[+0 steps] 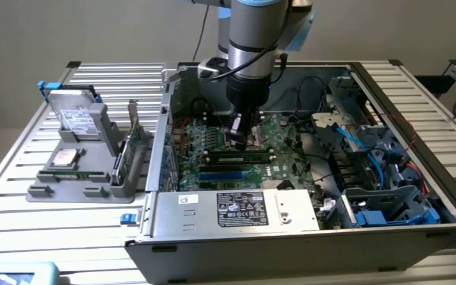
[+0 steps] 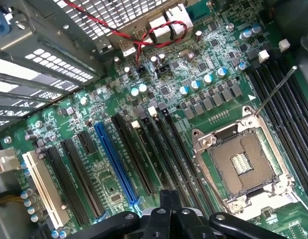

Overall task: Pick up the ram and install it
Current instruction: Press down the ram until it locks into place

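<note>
One light, stiff, fragile ram stick (image 1: 240,158) was seen seated in its slot, best held by its long edges; the gripper (image 1: 242,138) was closed, nothing visibly held.

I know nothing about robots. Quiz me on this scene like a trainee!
1. True or false: the processor socket on the board is empty.
2. The gripper hangs inside: A a sink, B the computer case, C a toolbox.
3. Fill in: the brightly coloured long slot in the wrist view is ___.
Key: 1 true; 2 B; 3 blue.
</note>
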`<action>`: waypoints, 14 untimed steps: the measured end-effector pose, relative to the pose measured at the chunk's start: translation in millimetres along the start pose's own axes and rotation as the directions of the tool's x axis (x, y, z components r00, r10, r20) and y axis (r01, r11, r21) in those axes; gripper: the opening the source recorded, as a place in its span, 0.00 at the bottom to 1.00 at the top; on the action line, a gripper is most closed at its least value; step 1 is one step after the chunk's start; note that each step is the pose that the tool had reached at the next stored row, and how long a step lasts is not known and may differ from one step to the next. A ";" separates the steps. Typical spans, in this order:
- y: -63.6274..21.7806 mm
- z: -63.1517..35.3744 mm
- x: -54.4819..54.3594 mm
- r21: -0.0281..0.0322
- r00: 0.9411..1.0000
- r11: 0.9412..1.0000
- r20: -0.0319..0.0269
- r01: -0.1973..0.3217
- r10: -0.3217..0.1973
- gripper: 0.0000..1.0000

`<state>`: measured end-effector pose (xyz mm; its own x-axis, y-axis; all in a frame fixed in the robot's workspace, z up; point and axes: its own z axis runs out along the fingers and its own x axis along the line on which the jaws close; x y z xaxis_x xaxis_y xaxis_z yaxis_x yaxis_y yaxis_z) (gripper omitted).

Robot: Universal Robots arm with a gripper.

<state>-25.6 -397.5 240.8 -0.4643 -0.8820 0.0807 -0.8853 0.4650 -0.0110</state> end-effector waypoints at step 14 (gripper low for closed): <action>0.0 0.0 0.0 -0.004 0.987 0.987 0.003 -0.159 0.159 0.11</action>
<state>-25.6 -397.5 240.8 -0.5990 -0.7972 0.0753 -0.8002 0.5994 -0.0200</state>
